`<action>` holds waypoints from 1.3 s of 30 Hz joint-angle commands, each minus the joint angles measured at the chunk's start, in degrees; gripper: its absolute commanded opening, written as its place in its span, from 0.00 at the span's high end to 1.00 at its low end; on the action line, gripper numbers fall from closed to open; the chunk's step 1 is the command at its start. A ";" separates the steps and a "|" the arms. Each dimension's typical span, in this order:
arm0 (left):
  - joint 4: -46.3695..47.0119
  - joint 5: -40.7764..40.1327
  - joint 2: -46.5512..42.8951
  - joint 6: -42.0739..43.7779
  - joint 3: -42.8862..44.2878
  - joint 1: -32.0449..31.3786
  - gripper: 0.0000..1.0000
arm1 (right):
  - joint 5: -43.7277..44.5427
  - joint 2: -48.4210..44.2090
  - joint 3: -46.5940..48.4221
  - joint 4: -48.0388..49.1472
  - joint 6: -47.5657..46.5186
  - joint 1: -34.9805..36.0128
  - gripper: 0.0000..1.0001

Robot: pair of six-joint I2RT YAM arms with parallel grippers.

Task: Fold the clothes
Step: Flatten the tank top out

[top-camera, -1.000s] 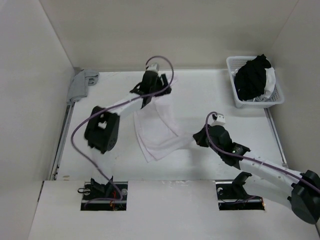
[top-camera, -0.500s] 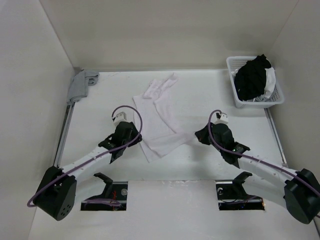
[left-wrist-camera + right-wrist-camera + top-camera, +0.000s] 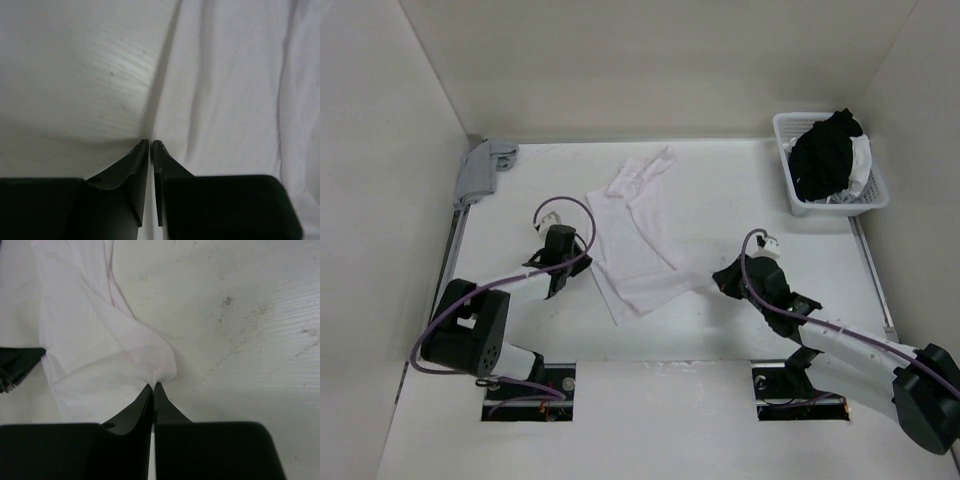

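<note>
The clothes (image 3: 638,250) are pinched at one corner by the closed right pincer (image 3: 152,385); the left pincer (image 3: 150,142) is closed at their edge.

The white garment (image 3: 635,245) is thin, soft cloth with a matt finish, creased and faintly translucent where it lies in a single layer. The table (image 3: 720,190) under it is a matt white surface with fine parallel grain lines and scattered dark specks. The fingers of the left gripper (image 3: 150,145) and right gripper (image 3: 152,386) look like smooth black plastic with a dull sheen, the basket (image 3: 782,160) is white openwork plastic holding a matt black garment (image 3: 825,150), and the grey cloth (image 3: 480,165) is soft and matt.
</note>
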 commanded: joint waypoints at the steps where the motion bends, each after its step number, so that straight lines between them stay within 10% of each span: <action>1: 7.30 0.23 4.15 1.38 8.44 6.88 0.91 | 1.00 1.63 -1.38 0.68 3.97 3.74 0.96; 5: 3.90 0.94 7.07 4.54 16.54 8.56 0.60 | 2.92 5.14 -2.26 0.42 8.53 10.08 0.92; 10: 0.90 -0.47 1.19 4.99 9.79 7.16 0.71 | 4.68 5.94 -1.74 -0.54 8.11 10.35 0.92; 16: -0.43 0.84 -5.16 3.93 0.29 2.94 0.62 | 6.01 5.50 0.98 -1.69 3.81 7.72 0.92; 29: 9.24 4.63 15.30 2.09 17.91 6.71 0.97 | 4.78 7.16 0.98 -1.69 4.59 8.32 0.93; 34: 3.37 3.40 22.27 4.63 31.39 6.63 0.77 | 5.21 9.37 2.57 -1.87 5.55 12.01 0.93; 39: 1.86 -2.40 12.87 5.78 21.65 6.62 0.65 | 5.48 11.04 2.57 -1.08 5.38 12.37 0.92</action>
